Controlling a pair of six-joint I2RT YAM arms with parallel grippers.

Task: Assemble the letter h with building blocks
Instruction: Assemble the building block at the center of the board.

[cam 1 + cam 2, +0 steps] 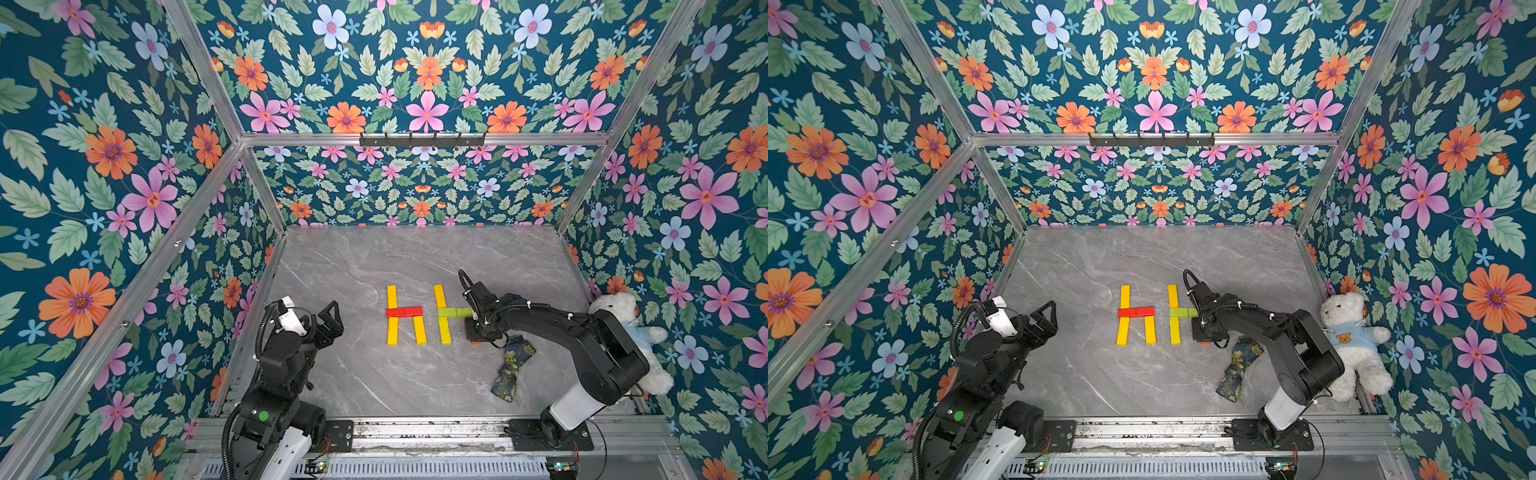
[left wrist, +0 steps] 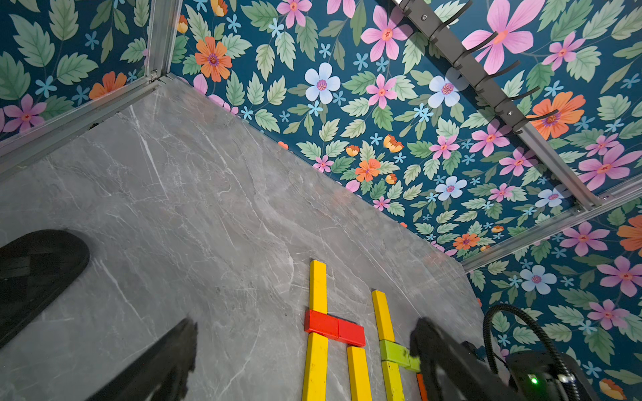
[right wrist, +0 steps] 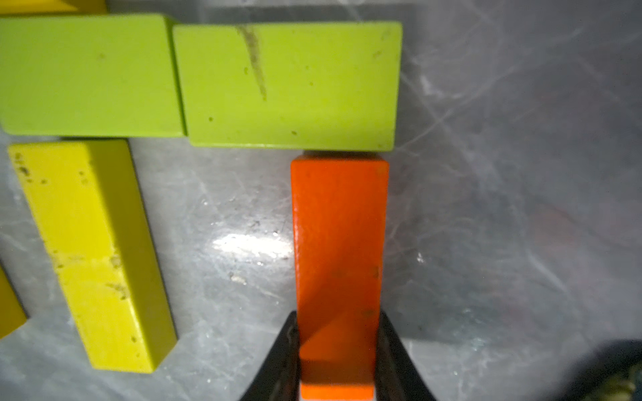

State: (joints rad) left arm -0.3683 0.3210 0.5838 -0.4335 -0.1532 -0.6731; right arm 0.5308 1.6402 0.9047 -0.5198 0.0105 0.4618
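Orange block [image 3: 338, 270] fills the near part of the right wrist view, clamped at its near end between the two fingers [image 3: 285, 347] of the right gripper [image 3: 337, 319], which is closed tight on its long sides. Its far end meets the long edge of the outer lime block [image 3: 288, 85] at a right angle. A thin dark line shows between them, so I cannot tell whether they touch. That lime block butts end to end against a second lime block [image 3: 87, 74], and a yellow block [image 3: 97, 253] lies below the second, roughly parallel to the orange one.

In both top views two letter shapes lie flat near the middle of the grey surface [image 1: 374, 257]. The one on the left-arm side is a whole h [image 1: 399, 314]: a long yellow upright, a red crossbar [image 1: 404, 312] and a short yellow leg [image 1: 419, 330]. Just beside it, the second h [image 1: 444, 314] has its yellow upright and lime crossbar. The right gripper [image 1: 473, 332] covers the spot where its short leg goes, with only a bit of orange showing.

The left gripper [image 1: 334, 320] hangs well apart from the blocks, fingers spread, with nothing between them. A cloth [image 1: 513, 368] lies near the right arm, and a teddy [image 1: 636, 332] sits against the wall.
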